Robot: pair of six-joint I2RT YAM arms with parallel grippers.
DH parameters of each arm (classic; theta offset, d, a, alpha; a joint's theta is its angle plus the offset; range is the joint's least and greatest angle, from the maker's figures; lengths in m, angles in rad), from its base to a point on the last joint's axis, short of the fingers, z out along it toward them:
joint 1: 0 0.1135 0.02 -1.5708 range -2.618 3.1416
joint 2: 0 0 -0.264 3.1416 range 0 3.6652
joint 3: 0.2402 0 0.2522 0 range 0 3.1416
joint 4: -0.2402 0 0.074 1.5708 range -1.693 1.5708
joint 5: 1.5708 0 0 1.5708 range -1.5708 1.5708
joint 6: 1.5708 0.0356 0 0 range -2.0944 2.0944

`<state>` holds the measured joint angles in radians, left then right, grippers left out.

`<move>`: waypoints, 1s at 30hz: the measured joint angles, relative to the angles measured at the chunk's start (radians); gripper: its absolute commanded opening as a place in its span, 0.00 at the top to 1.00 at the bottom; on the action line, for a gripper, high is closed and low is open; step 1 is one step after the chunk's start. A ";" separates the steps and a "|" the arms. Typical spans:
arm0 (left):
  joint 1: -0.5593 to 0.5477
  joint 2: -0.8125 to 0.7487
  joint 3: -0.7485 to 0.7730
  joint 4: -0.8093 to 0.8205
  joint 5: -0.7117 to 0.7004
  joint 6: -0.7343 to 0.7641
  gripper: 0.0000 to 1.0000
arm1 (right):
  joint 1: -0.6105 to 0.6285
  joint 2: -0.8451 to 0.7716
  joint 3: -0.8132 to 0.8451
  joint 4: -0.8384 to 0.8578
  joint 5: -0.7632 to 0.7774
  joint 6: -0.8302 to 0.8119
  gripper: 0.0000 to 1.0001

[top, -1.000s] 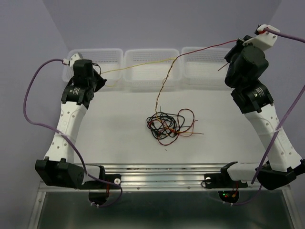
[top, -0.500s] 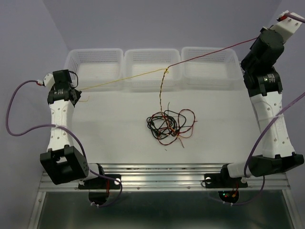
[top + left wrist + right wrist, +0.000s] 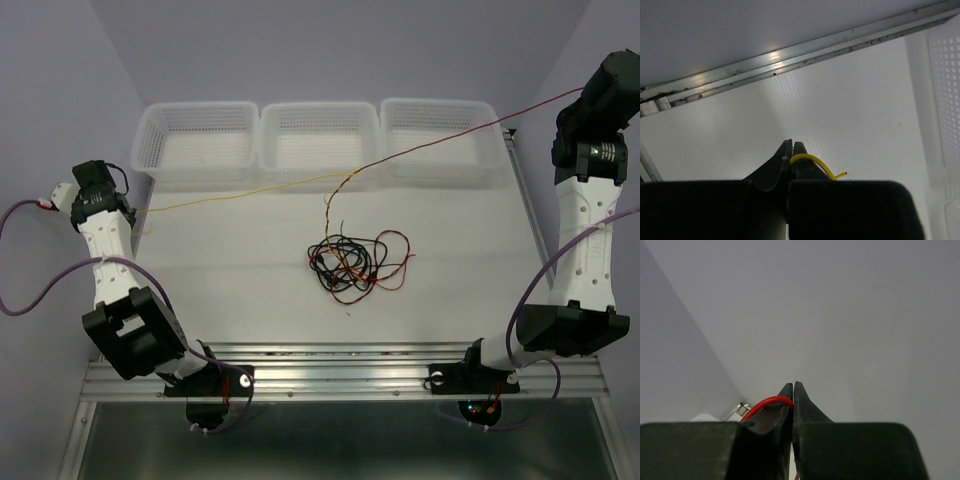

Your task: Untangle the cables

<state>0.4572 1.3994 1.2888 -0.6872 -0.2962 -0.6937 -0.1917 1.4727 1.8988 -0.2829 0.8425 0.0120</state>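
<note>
Yellow cable (image 3: 812, 161) is seen clamped between the closed jaws of the left gripper (image 3: 792, 149) in the left wrist view. Only a short curl and its free tip are shown, and the rest is cut off behind the gripper body. From above, this strand is drawn tight from far left of the middle basket (image 3: 318, 107) to a spot just in front of that basket. There it is twisted together with the red cable (image 3: 450, 140). The red cable is stretched up and away to the far right of the middle basket, crossing over the neighbouring basket on that side. Its end is held in the right gripper (image 3: 792, 389), whose fingers are out of frame in the overhead view. In the right wrist view they are shown pressed together on a small red loop, with only plain wall behind them and a blurred pale object at the lower left that cannot be identified. From the twisted spot a paired strand is let down to the tangle (image 3: 355, 262), which lies on the table (image 3: 230, 290) in front of the middle basket, toward the arm bases. Black, red and orange loops are so overlapped there that single cables cannot be followed, and the end plugs are too small to be made out.
</note>
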 measured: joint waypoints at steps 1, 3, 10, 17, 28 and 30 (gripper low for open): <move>0.011 0.000 0.000 -0.002 0.001 0.000 1.00 | 0.000 0.000 0.003 0.000 -0.003 0.000 0.99; 0.035 0.002 0.000 -0.006 0.001 0.000 1.00 | 0.003 0.000 0.003 0.002 -0.010 0.001 0.99; 0.011 -0.012 -0.089 0.063 0.077 0.002 1.00 | 0.002 -0.001 0.004 -0.032 -0.175 0.064 0.99; -0.322 -0.013 -0.267 0.135 0.103 -0.031 0.78 | 0.011 -0.055 -0.101 -0.056 -0.734 0.161 0.99; -0.381 -0.012 -0.534 0.159 0.079 -0.104 0.01 | 0.114 -0.176 -0.244 0.014 -1.242 0.206 0.99; -0.402 -0.035 -0.528 0.130 0.051 -0.117 0.01 | 0.114 -0.212 -0.275 0.048 -1.343 0.225 0.99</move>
<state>0.0551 1.3647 0.7612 -0.5568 -0.2447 -0.8112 -0.0772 1.2610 1.6241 -0.2352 -0.5007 0.2367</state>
